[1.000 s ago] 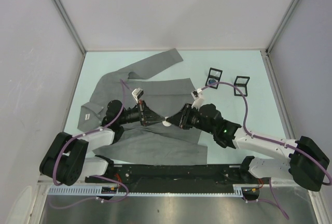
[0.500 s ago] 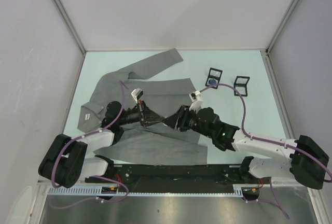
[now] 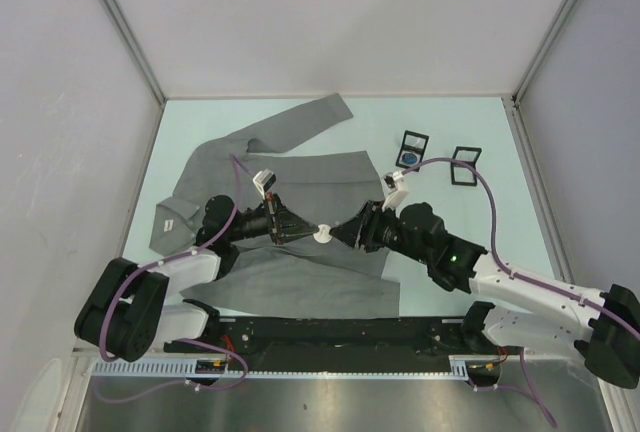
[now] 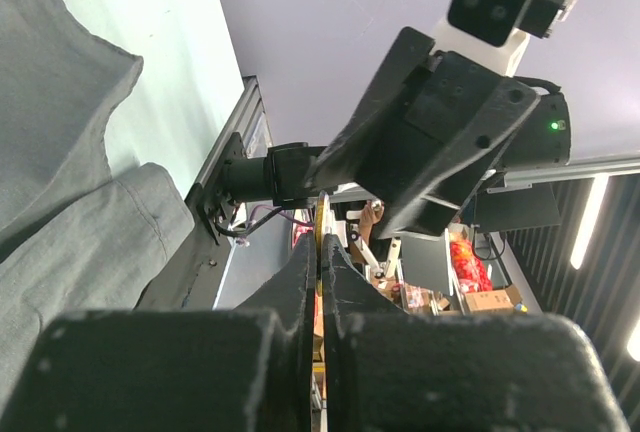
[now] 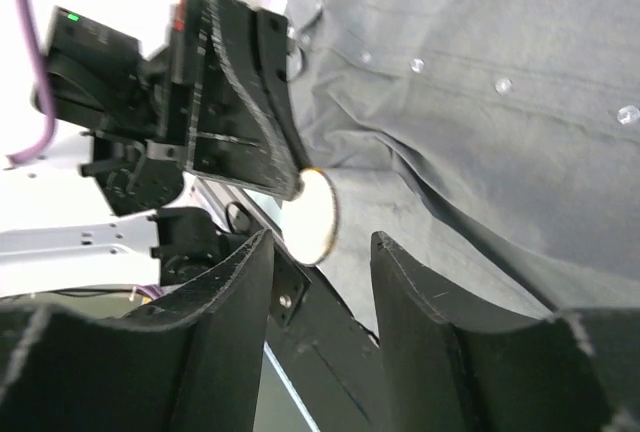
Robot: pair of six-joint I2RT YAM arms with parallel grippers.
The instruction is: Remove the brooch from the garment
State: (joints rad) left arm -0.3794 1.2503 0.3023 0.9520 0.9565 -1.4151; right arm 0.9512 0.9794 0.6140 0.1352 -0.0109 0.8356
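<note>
From above: backing the right gripper away from the brooch with its jaws partly open, after crowding in close on it a moment ago; leaving the pale round disc pinched in the left gripper, over the front of the grey jacket. From the left wrist: clamping tight on the brooch, showing only as a thin yellowish edge between the fingers. From the right wrist: hovering open just short of the brooch, seemingly lifted clear of the grey jacket. Looking like removal nearly done, with only setting it aside remaining.
</note>
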